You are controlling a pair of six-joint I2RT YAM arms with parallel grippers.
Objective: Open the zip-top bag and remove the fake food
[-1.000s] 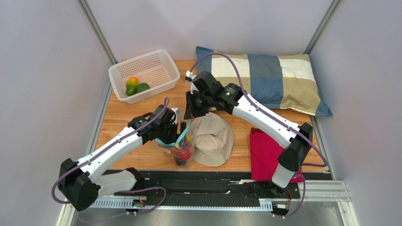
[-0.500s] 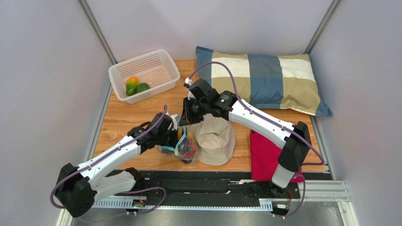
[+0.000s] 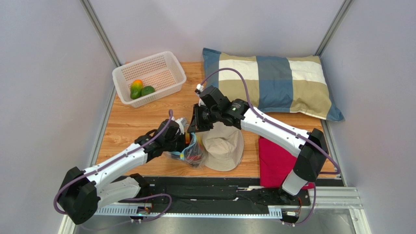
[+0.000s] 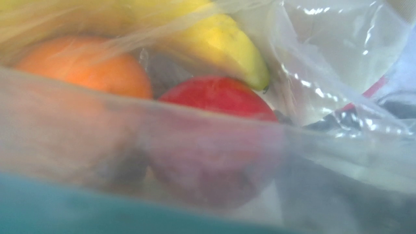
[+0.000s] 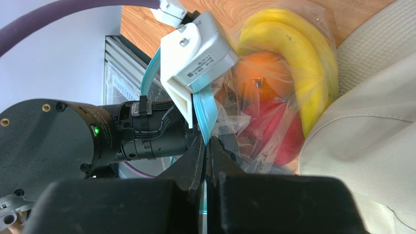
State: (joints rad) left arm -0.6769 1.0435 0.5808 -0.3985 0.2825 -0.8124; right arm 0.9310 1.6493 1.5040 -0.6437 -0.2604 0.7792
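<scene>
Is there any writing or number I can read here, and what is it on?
Too small to read: black printed label on the white plastic box on the left wrist.
Too blurred to read: red marking on the clear floppy plastic zip-top bag.
Too small to read: print on the black housing of the left arm.

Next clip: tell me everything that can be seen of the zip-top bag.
The zip-top bag is small, clear, crinkled floppy plastic with a light blue zip strip. It sits on the wooden table, pressed against the tan hat at its brim. Through it show yellow bananas, an orange and a red apple. The right end effector is shut on the strip, holding that edge up. The left end effector is at the bag's mouth; whether it touches the plastic is unclear.
</scene>
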